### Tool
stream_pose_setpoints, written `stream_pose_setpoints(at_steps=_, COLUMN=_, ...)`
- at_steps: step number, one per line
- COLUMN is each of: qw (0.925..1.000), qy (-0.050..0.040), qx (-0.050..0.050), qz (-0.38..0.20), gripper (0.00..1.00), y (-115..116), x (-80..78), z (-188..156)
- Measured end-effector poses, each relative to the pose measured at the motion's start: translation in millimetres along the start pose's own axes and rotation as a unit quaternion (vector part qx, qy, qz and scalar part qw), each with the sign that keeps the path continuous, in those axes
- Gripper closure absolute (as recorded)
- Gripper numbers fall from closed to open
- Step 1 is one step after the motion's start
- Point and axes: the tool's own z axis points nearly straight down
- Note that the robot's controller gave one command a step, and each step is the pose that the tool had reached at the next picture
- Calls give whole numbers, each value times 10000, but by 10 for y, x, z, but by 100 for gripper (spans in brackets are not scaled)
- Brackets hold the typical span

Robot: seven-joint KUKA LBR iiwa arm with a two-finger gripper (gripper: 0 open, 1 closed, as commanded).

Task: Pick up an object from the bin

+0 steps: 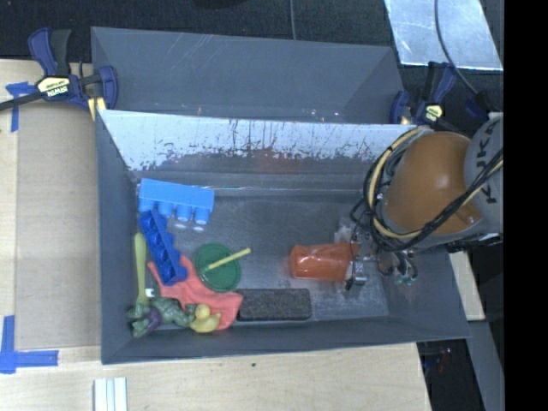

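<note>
My gripper [354, 268] is low in the right part of the bin, its fingers at the right end of an orange translucent bottle-like thing [318, 262] lying on its side on the bin floor. The fingers stand close against that end; whether they are round it I cannot make out. A dark grey flat sponge-like block [274, 305] lies just in front of the orange thing, along the bin's near wall.
The arm with its orange dome and cables hangs over the bin's right side. To the left lie a green round lid with a yellow stick [219, 265], a blue brick [175, 200], a blue ridged piece [162, 247], pink cloth [195, 294] and a green-yellow toy figure [167, 315].
</note>
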Motion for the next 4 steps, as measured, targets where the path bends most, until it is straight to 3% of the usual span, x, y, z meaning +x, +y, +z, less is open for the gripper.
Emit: stream_pose_setpoints(at_steps=4, qw=10000, qy=0, qx=0, qz=1, gripper=100, y=0, x=0, z=0)
